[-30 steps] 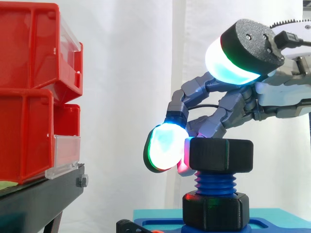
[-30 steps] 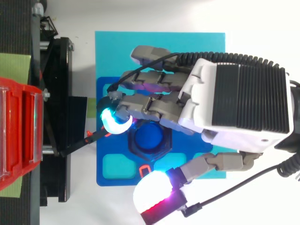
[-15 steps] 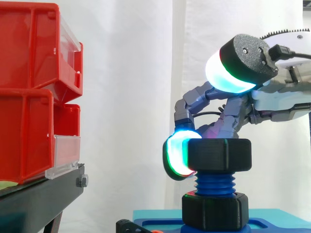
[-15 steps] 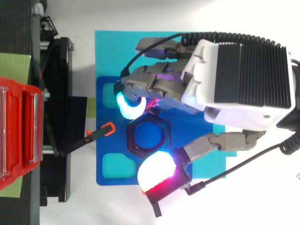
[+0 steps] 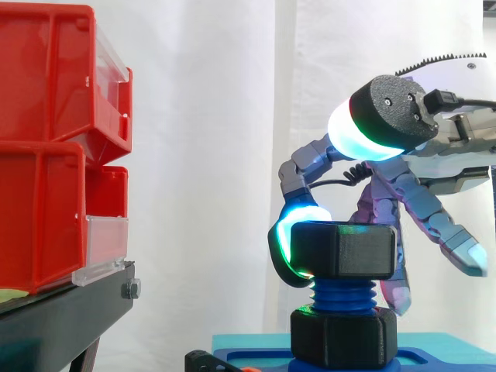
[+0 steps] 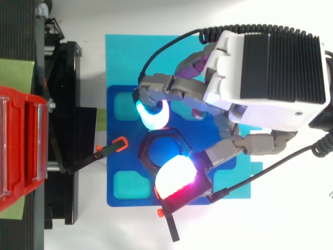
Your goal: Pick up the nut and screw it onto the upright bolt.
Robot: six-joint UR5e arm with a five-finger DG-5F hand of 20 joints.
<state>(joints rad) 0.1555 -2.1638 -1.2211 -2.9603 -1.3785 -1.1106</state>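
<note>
The hand (image 6: 265, 78) comes in from the right and is held over the nut (image 5: 345, 249). It is mostly open and grasps nothing. One finger is bent down, and its pad (image 6: 152, 113), glowing cyan and green, lies against the side of the nut that faces away from the side camera. I cannot tell how firmly it presses. The thumb pad (image 5: 372, 128), white with a red edge in the top view, is on the opposite side. In the side view it stands clearly higher than the nut and does not touch it. The other fingers hang loose and spread to the right of the nut, apart from it.

The nut is black and six-sided. It sits on the top end of the blue bolt (image 5: 341, 293), which stands upright. A few turns of blue thread show between the nut and a black collar (image 5: 341, 337) at the foot of the bolt.

The bolt rises from a dark blue plate (image 6: 117, 195) with lighter square pockets. This plate lies on a cyan mat (image 6: 156, 52), and the mat lies on the white surface (image 6: 130, 229). A black bar with an orange tip (image 6: 118, 143) reaches onto the plate from the left, near the nut but not touching it.

Further left is the black stand (image 5: 70, 306), which carries the red bins (image 5: 46, 194), one stacked on the other. The white curtain (image 5: 201, 155) hangs behind.
</note>
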